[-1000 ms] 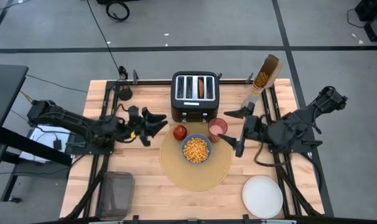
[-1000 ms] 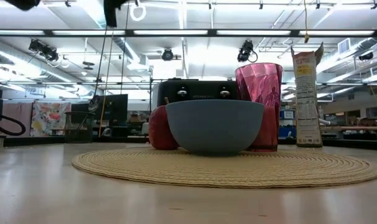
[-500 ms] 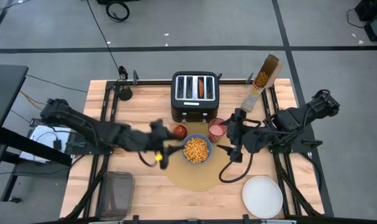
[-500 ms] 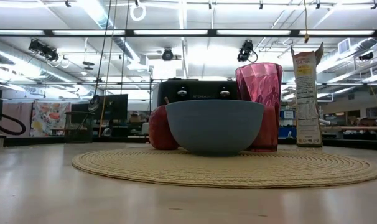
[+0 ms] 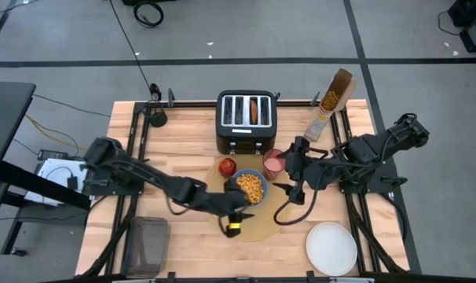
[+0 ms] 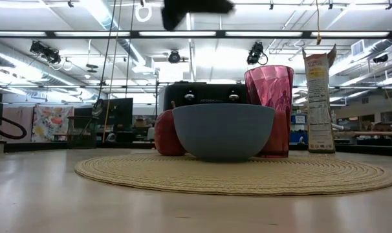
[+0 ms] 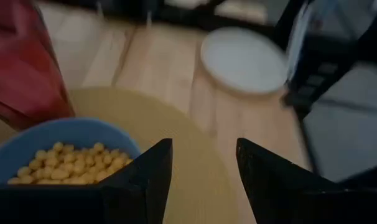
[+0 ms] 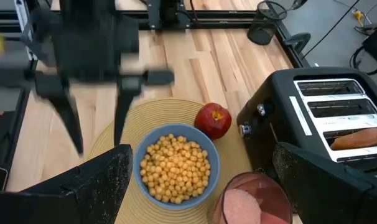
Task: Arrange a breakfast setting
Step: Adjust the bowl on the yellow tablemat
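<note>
On the placemat (image 5: 261,224), the bowl (image 5: 248,187) sits between apple (image 5: 228,166) and cup (image 5: 274,162).

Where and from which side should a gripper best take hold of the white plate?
Probably at the plate's rim, on the edge facing the placemat. It lies flat on the table, so only the thin rim offers a pinch, and neither gripper is clearly nearer.

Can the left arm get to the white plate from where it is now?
Probably yes. The left gripper, open, hangs over the placemat's near edge beside the blue bowl. Part of the placemat and some bare table lie between it and the white plate; the right gripper sits farther back, by the pink cup.
</note>
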Controlling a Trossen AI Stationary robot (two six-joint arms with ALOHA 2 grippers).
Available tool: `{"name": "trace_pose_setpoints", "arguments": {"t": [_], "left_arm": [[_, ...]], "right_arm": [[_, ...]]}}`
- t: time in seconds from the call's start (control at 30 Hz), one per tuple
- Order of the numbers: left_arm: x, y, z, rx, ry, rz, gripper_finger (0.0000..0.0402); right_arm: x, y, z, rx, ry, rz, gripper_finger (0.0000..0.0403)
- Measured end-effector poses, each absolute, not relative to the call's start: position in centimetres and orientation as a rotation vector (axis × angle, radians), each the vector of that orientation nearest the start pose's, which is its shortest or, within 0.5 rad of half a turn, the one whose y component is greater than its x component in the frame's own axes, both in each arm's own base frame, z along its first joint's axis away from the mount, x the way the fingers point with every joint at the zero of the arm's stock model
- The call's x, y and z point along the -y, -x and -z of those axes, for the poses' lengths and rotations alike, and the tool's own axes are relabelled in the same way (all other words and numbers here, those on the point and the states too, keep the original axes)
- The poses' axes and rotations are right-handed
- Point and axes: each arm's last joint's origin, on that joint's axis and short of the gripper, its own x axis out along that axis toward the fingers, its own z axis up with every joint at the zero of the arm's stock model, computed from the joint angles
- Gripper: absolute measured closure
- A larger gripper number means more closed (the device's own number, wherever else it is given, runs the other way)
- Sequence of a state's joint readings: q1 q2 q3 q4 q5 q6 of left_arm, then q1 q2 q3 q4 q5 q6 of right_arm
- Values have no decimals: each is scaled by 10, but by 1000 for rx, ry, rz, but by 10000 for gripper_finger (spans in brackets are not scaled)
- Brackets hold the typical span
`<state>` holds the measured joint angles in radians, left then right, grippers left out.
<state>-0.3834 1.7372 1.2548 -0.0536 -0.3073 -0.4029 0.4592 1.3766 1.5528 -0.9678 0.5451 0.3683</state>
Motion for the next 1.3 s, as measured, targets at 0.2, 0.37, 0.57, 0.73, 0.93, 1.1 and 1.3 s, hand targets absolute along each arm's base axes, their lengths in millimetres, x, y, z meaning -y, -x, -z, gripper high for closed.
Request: {"name": "trace_pose_setpoints", "arguments": {"t": [0.2,0.37,0.57,0.73,0.93,1.1,1.3], "left_arm": [[127,-385,-215,-636,141,-52,223],[125,-388,-197,-723,127,-27,236],[126,-392,-176,-778,91,-35,242],[120,-393,-166,-818,83,-66,242],[119,-394,-166,-812,74,-66,261],[119,-394,-166,-813,84,-59,316],[121,-394,-167,-810,79,-52,373]], "right_arm": [[-104,-244,-399,-654,17,205,14],[-106,-244,-399,-650,-5,209,14],[-106,-244,-400,-650,4,206,14],[-106,-244,-400,-652,26,198,14],[-106,-244,-399,-656,22,186,14],[-106,-244,-399,-657,22,184,14],[-106,-244,-399,-658,39,177,14]]}}
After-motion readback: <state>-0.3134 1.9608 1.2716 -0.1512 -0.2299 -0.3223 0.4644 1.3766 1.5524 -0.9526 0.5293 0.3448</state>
